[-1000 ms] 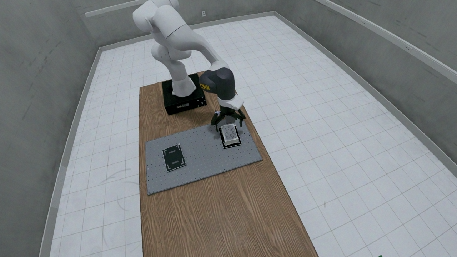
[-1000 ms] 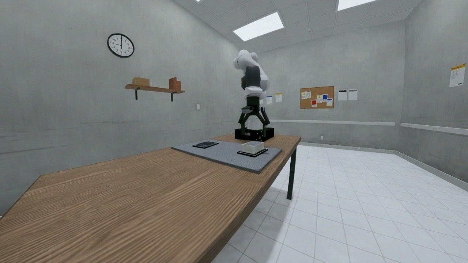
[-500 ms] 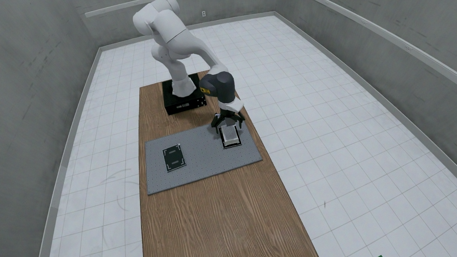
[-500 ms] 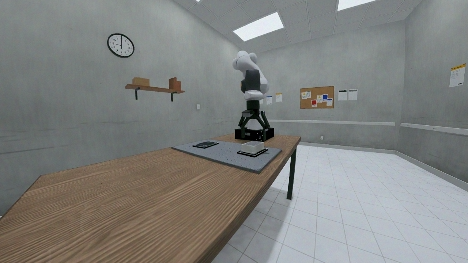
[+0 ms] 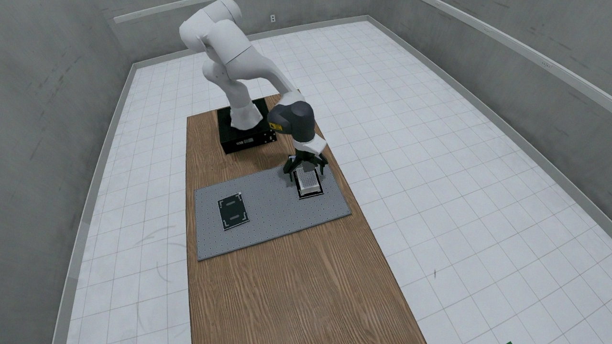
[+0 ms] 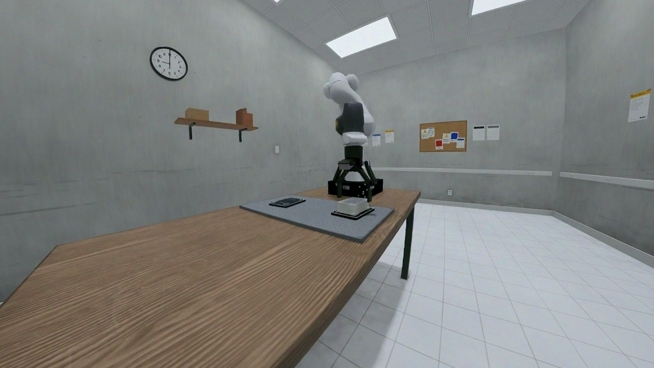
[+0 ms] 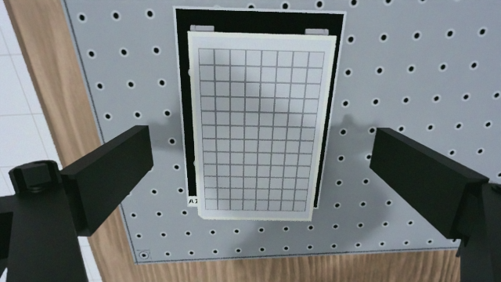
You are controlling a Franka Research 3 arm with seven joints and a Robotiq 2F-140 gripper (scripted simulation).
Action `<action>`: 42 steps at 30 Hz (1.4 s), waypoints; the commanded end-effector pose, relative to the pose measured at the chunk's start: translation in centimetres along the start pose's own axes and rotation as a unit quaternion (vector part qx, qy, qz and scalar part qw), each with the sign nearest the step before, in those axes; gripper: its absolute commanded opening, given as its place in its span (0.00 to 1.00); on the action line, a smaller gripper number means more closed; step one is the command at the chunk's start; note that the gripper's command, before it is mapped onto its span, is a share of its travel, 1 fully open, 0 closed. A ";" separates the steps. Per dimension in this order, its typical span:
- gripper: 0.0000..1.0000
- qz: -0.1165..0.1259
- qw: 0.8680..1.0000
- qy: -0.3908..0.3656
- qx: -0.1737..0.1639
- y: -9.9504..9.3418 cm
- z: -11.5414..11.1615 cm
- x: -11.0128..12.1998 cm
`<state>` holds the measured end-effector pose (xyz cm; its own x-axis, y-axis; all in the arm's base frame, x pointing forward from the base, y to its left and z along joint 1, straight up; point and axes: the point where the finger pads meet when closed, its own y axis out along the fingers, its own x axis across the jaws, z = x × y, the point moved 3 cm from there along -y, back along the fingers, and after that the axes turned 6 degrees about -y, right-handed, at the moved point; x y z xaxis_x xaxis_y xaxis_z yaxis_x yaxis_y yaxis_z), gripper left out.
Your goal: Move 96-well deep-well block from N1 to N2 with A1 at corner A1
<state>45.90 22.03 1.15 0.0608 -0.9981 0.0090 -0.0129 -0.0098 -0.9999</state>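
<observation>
The white 96-well deep-well block (image 5: 309, 181) (image 6: 353, 205) (image 7: 259, 127) sits in the black plate nest N1 (image 5: 317, 193) (image 6: 340, 214) (image 7: 183, 110) near the breadboard's edge. An A1 label shows at the nest's lower left corner in the wrist view. My gripper (image 5: 306, 170) (image 6: 354, 191) (image 7: 262, 146) is open and empty. It hangs just above the block, with one finger on each long side. The empty black nest N2 (image 5: 233, 210) (image 6: 286, 201) lies apart on the same breadboard, with white corner marks.
Both nests lie on a grey perforated breadboard (image 5: 273, 213) (image 6: 315, 214) (image 7: 411, 78) on a wooden table (image 5: 278, 290) (image 6: 183, 274). The arm's black base box (image 5: 245, 136) stands at the table's far end. The table edge (image 7: 59, 98) runs close beside N1.
</observation>
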 end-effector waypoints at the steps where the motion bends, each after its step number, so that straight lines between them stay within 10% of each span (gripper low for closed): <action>1: 1.00 0.002 1.000 0.008 0.005 0.5 0.3 -0.2; 42: 1.00 0.002 1.000 0.008 0.005 2.8 0.3 -0.2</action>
<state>46.03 22.15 -1.75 0.0503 -0.9987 0.0070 -0.0065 -0.0074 -1.0000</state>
